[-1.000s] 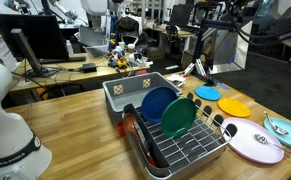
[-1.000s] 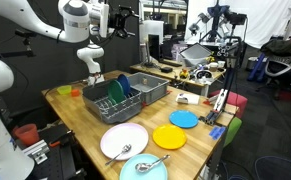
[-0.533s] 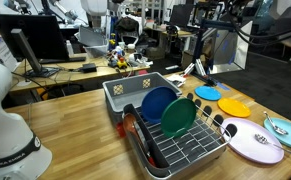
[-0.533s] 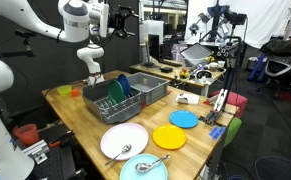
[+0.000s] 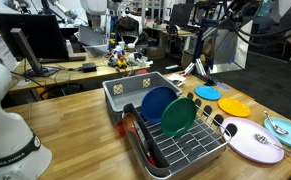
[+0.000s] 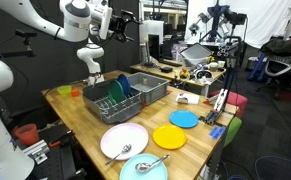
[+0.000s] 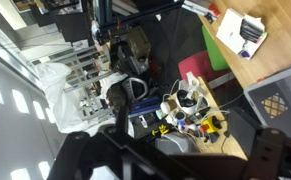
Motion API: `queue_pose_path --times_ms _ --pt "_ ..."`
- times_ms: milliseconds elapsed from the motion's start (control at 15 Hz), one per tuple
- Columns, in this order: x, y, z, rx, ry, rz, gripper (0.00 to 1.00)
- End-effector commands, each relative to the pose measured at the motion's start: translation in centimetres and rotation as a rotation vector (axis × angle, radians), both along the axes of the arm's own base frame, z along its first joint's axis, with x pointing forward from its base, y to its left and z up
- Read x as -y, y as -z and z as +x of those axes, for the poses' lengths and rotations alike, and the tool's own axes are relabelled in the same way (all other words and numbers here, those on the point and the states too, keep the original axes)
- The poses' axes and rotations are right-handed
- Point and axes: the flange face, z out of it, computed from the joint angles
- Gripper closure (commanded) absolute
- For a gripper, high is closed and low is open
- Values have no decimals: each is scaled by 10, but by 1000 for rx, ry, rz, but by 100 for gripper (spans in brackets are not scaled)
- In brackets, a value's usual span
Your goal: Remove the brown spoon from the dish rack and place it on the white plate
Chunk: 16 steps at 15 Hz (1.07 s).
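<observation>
The dish rack (image 5: 191, 150) stands at the table's front and holds an upright green plate (image 5: 178, 117) and blue plate (image 5: 157, 102). A dark brown slender piece, apparently the brown spoon (image 5: 138, 132), lies along the rack's near side. The white plate (image 5: 255, 142) lies flat to the right of the rack. It also shows in an exterior view (image 6: 123, 140), with a silver utensil on it. My gripper (image 6: 123, 20) hangs high above the table, far from the rack (image 6: 101, 107). In the wrist view its fingers (image 7: 80, 155) are spread wide and empty.
A grey plastic basket (image 5: 135, 90) stands behind the rack. Yellow (image 6: 170, 137), blue (image 6: 185, 119) and light-blue plates lie near the white plate. A red cup stands at one table corner. Desks with monitors and clutter surround the table.
My wrist has turned slightly up high. Nothing on the table has moved.
</observation>
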Motion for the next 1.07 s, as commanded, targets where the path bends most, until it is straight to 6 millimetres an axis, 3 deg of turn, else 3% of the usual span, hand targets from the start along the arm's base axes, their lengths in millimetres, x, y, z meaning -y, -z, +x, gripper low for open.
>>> queue_pose_path --times_ms 0,333,467,800,867,1000 --pt "7 13 6 -166 -77 38 0" --pt "8 31 9 -316 -190 94 0" --pt "-1 40 6 -361 -259 119 0" --pt "-46 70 -6 -478 -472 158 0" --pt "-42 60 -12 -424 -396 147 0" --pt "-45 64 -12 -436 -412 162 0"
